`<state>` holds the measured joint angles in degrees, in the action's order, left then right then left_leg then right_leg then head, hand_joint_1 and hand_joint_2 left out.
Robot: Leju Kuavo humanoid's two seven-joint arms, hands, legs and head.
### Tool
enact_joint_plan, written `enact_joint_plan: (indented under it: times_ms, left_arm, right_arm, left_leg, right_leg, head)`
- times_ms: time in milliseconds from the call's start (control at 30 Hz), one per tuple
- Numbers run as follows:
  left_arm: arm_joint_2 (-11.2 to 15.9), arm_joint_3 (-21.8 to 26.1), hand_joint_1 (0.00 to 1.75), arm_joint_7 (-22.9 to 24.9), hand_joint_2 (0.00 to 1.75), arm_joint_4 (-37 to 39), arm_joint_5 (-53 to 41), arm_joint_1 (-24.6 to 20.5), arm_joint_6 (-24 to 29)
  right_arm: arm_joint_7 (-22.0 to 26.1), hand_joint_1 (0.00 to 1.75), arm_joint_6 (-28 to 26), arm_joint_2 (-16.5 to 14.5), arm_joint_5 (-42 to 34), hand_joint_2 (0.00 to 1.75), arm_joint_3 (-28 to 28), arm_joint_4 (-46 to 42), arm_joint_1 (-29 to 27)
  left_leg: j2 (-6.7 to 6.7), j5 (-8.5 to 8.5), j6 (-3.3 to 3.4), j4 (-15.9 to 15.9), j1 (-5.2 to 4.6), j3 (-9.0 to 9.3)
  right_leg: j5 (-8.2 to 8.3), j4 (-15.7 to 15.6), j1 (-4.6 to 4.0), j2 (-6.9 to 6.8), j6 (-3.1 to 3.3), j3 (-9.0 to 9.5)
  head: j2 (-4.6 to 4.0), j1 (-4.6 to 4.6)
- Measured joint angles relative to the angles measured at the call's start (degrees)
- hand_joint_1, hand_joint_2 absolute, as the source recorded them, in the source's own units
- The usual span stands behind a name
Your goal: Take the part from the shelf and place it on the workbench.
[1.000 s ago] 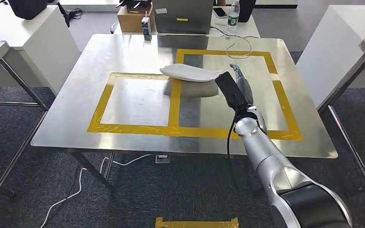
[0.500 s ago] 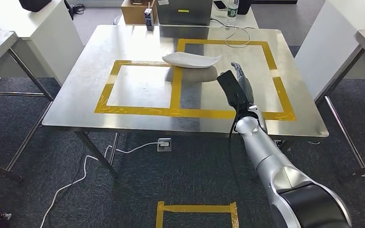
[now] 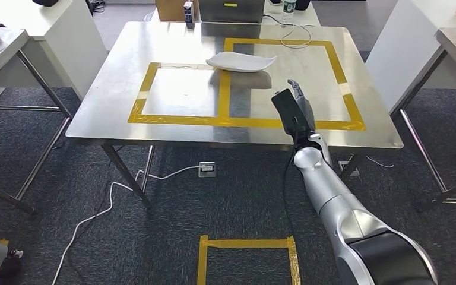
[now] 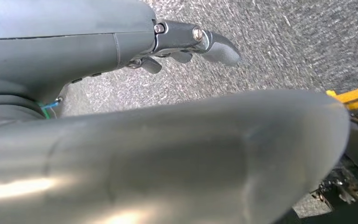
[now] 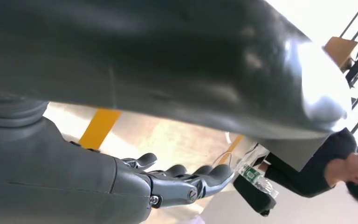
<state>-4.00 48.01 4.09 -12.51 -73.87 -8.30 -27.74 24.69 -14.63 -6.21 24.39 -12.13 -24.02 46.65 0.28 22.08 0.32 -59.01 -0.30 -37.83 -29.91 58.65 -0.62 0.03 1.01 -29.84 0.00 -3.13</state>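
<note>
The white, shallow curved part [image 3: 240, 60] lies on the steel workbench [image 3: 108, 114], across the strip between two yellow tape rectangles. My right hand [image 3: 294, 110] is raised in front of the bench's near edge, well short of the part, its fingers [image 5: 186, 179] extended and holding nothing. In the left wrist view my left hand [image 4: 186, 42] hangs over grey carpet, fingers apart and empty.
A cardboard box [image 3: 169, 9], a small carton [image 3: 189, 13] and a laptop [image 3: 231, 9] stand along the bench's far edge. White tables flank it left [image 3: 12, 35] and right [image 3: 445, 41]. A cable [image 3: 113, 196] and a yellow tape square [image 3: 246, 243] lie on the floor. A person [image 5: 335, 172] sits beyond the bench.
The whole scene has slid up and away: the camera has backed off from the workbench. The part stays where it lies, and my right hand keeps its raised pose.
</note>
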Motion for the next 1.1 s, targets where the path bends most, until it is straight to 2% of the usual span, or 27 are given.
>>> enact_joint_plan:
  times_ms: [67,100,133,167,233,267,300,333,367,433,467,500,567,600,633,667,733,767,800,833,867,900,933,967,1000,1067,1100]
  left_arm:
    - [0.19,-0.01,0.0,-0.01,0.0,0.01,-0.03,0.11,0.0]
    - [0.25,-0.01,0.0,-0.01,0.0,0.03,-0.09,0.18,-0.01]
    - [0.31,-0.01,0.0,-0.01,0.0,0.05,-0.17,0.26,-0.04]
    - [0.38,-0.01,0.0,-0.01,0.0,0.07,-0.28,0.29,-0.08]
    - [0.44,-0.01,0.0,-0.01,0.0,0.1,-0.39,0.29,-0.15]
    - [0.5,-0.01,0.0,-0.01,0.0,0.1,-0.38,0.29,-0.14]
    - [0.56,-0.01,0.0,-0.04,0.0,0.1,-0.33,0.29,-0.14]
    - [0.6,-0.01,0.0,-0.1,0.0,0.09,-0.23,0.3,-0.14]
    - [0.64,-0.01,0.0,-0.21,0.0,0.08,-0.1,0.29,-0.14]
    - [0.65,-0.01,0.0,-0.5,0.0,0.05,0.15,0.24,-0.13]
    - [0.64,-0.01,0.0,-0.61,0.0,0.04,0.21,0.25,-0.13]
    - [0.61,-0.01,0.0,-0.66,0.0,0.04,0.23,0.28,-0.13]
    - [0.58,-0.01,0.0,-0.6,0.0,0.04,0.24,0.42,-0.13]
    - [0.55,-0.01,0.0,-0.55,0.0,0.04,0.26,0.47,-0.13]
    - [0.53,-0.01,0.0,-0.49,0.0,0.04,0.3,0.52,-0.13]
    - [0.5,-0.01,0.0,-0.46,0.0,0.04,0.33,0.61,-0.13]
    - [0.5,-0.01,0.0,-0.43,0.0,0.03,0.44,0.91,-0.13]
    - [0.5,-0.01,0.0,-0.44,0.0,0.03,0.49,1.11,-0.13]
    - [0.5,-0.01,0.0,-0.47,0.0,0.03,0.55,1.28,-0.13]
    - [0.5,-0.01,0.0,-0.5,0.0,0.03,0.6,1.39,-0.13]
    - [0.49,0.0,0.0,-0.53,0.0,0.03,0.61,1.46,-0.13]
    - [0.43,0.0,0.0,-0.55,0.0,0.03,0.62,1.48,-0.13]
    - [0.33,0.0,0.0,-0.57,0.0,0.03,0.63,1.5,-0.13]
    - [0.25,0.0,0.0,-0.6,0.0,0.02,0.64,1.51,-0.11]
    - [0.18,0.0,0.0,-0.63,0.0,0.02,0.64,1.53,-0.09]
    - [0.2,0.01,0.0,-0.66,0.0,0.02,0.65,1.61,-0.07]
    - [0.22,0.01,0.0,-0.65,0.0,0.03,0.65,1.68,-0.06]
  right_arm:
    - [0.26,0.0,0.19,-0.04,-0.21,0.0,0.31,-0.04,-0.04]
    - [0.25,0.0,0.25,-0.08,-0.22,0.0,0.39,-0.04,-0.06]
    - [0.22,0.0,0.27,-0.15,-0.22,0.0,0.43,-0.03,-0.09]
    - [0.2,0.0,0.28,-0.21,-0.21,0.0,0.45,-0.03,-0.09]
    - [0.2,0.0,0.32,-0.28,-0.22,0.0,0.49,-0.03,-0.25]
    - [0.22,0.0,0.36,-0.28,-0.22,0.0,0.5,-0.03,-0.41]
    - [0.26,0.0,0.45,-0.28,-0.22,0.0,0.5,-0.03,-0.59]
    - [0.28,0.0,0.55,-0.28,-0.22,0.0,0.5,-0.03,-0.77]
    - [0.29,0.0,0.64,-0.27,-0.21,0.0,0.51,-0.03,-0.9]
    - [0.29,0.0,0.76,-0.21,-0.19,0.0,0.53,-0.03,-1.08]
    - [0.32,0.0,0.79,-0.15,-0.17,0.0,0.55,-0.03,-1.19]
    - [0.35,0.0,0.86,-0.08,-0.2,0.0,0.57,-0.01,-1.34]
    - [0.5,0.0,1.33,0.16,-0.66,0.0,0.75,0.05,-1.9]
    - [0.71,0.0,1.73,0.31,-1.11,0.0,0.95,0.09,-2.33]
    - [1.04,0.0,2.16,0.5,-1.66,0.0,1.23,0.12,-2.86]
    - [1.48,0.0,2.53,0.73,-2.18,0.0,1.55,0.14,-3.45]
    - [2.28,0.0,3.06,1.03,-3.01,0.0,2.0,0.19,-4.74]
    - [2.5,0.0,3.26,1.16,-3.35,0.0,2.15,0.22,-5.48]
    - [2.59,0.0,3.48,1.27,-3.68,0.0,2.31,0.27,-6.27]
    - [2.6,0.0,3.67,1.37,-4.0,0.0,2.52,0.35,-7.04]
    - [2.58,0.0,3.84,1.45,-4.31,0.0,2.75,0.43,-7.74]
    - [2.55,0.0,3.95,1.53,-4.59,0.0,2.97,0.49,-8.28]
    - [2.53,0.0,4.01,1.61,-4.84,0.0,3.12,0.53,-8.74]
    - [2.51,0.0,4.06,1.69,-5.04,0.0,3.21,0.57,-9.2]
    - [2.5,0.0,4.11,1.81,-5.21,0.0,3.31,0.65,-9.63]
    - [2.43,0.0,4.22,1.99,-5.38,0.0,3.53,0.91,-10.47]
    - [2.23,0.0,4.25,2.07,-5.44,0.0,3.65,1.05,-10.74]
  left_leg:
    - [-0.08,-0.64,-0.74,0.3,0.11,-0.14]
    - [-0.17,0.14,-1.12,-0.13,0.13,-0.51]
    - [-0.26,1.94,-1.51,-1.51,0.16,-1.1]
    - [-0.32,4.66,-1.88,-4.12,0.32,-1.92]
    - [-0.32,9.68,-2.6,-11.28,0.67,-3.52]
    - [-0.31,10.57,-2.89,-14.21,0.84,-3.8]
    - [-0.31,10.09,-3.13,-15.58,0.99,-3.32]
    - [-0.31,8.68,-3.31,-15.02,1.13,-1.9]
    - [-0.3,7.2,-3.46,-12.47,1.28,0.5]
    - [-0.43,7.22,-3.37,-4.83,1.31,6.25]
    - [-0.52,8.03,-3.05,-1.91,1.21,8.02]
    - [-0.61,8.81,-2.56,-0.36,1.01,8.76]
    - [-0.55,8.25,-1.27,0.12,0.83,8.15]
    - [-0.43,7.66,-0.62,0.17,0.85,7.83]
    - [-0.31,6.96,-0.05,0.31,0.91,7.36]
    - [-0.19,6.16,0.38,0.41,0.98,6.69]
    - [-0.17,4.7,0.78,0.33,0.86,4.98]
    - [-0.17,4.01,0.83,0.25,0.76,4.05]
    - [-0.17,3.41,0.84,0.16,0.67,3.18]
    - [-0.17,2.84,0.81,0.07,0.57,2.35]
    - [-0.18,2.3,0.76,-0.02,0.46,1.61]
    - [-0.17,1.79,0.68,-0.09,0.4,1.02]
    - [-0.16,1.28,0.5,-0.13,0.3,0.55]
    - [-0.13,0.79,0.25,-0.04,0.31,0.34]
    - [-0.1,0.29,-0.09,0.1,0.39,0.25]
    - [-0.09,-0.72,-0.87,0.68,0.47,0.21]
    - [-0.14,-0.58,-1.22,0.66,0.47,-0.07]
  right_leg:
    - [1.13,-0.65,0.09,-0.05,0.5,-0.45]
    - [1.93,-1.0,0.28,-0.12,0.85,-0.81]
    - [2.81,-1.41,0.51,-0.18,1.14,-1.3]
    - [3.65,-1.65,0.7,-0.22,1.31,-1.97]
    - [5.04,-1.67,0.83,-0.18,1.38,-3.67]
    - [5.69,-1.56,0.89,-0.19,1.27,-4.59]
    - [6.31,-1.4,0.98,-0.2,1.12,-5.56]
    - [6.91,-1.17,1.1,-0.22,0.9,-6.54]
    - [7.47,-0.88,1.23,-0.23,0.62,-7.48]
    - [8.45,-0.26,1.34,-0.22,-0.13,-8.94]
    - [8.92,-0.09,1.32,-0.22,-0.54,-9.28]
    - [9.41,-0.11,1.29,-0.22,-0.94,-9.41]
    - [10.3,-0.47,1.43,-0.21,-1.76,-9.48]
    - [9.72,-0.18,1.52,-0.17,-2.11,-9.76]
    - [8.03,1.07,1.58,-0.13,-2.4,-10.31]
    - [5.21,3.71,1.62,-0.1,-2.6,-11.18]
    - [-0.72,11.43,1.58,-0.07,-2.84,-13.11]
    - [-2.16,14.83,1.55,-0.06,-2.86,-13.6]
    - [-2.13,16.51,1.49,-0.06,-2.77,-13.22]
    - [-1.11,16.11,1.37,-0.06,-2.54,-11.8]
    - [0.24,13.69,1.19,-0.05,-2.16,-9.38]
    - [0.97,9.72,0.93,-0.03,-1.59,-6.23]
    - [0.96,5.42,0.68,-0.08,-1.07,-3.21]
    - [0.75,2.19,0.43,-0.1,-0.69,-1.11]
    - [0.33,0.07,0.21,-0.11,-0.37,0.09]
    - [1.07,-1.0,0.13,-0.12,0.05,0.09]
    - [1.7,-1.48,0.29,-0.18,0.39,-0.16]
  head:
    - [0.0,0.04]
    - [0.0,0.02]
    - [0.0,-0.01]
    - [0.0,-0.04]
    - [0.0,-0.11]
    - [0.0,-0.12]
    - [0.0,-0.13]
    - [0.0,-0.13]
    - [0.0,-0.13]
    - [0.0,-0.11]
    - [0.0,-0.11]
    - [0.0,-0.09]
    - [0.0,-0.11]
    - [0.0,-0.11]
    - [0.0,-0.12]
    - [0.0,-0.11]
    - [0.0,-0.1]
    - [0.0,-0.1]
    - [0.0,-0.1]
    - [0.0,-0.09]
    - [0.0,-0.09]
    - [0.0,-0.09]
    - [0.0,-0.11]
    - [0.0,-0.11]
    - [0.0,-0.06]
    - [0.0,0.03]
    - [0.0,0.05]
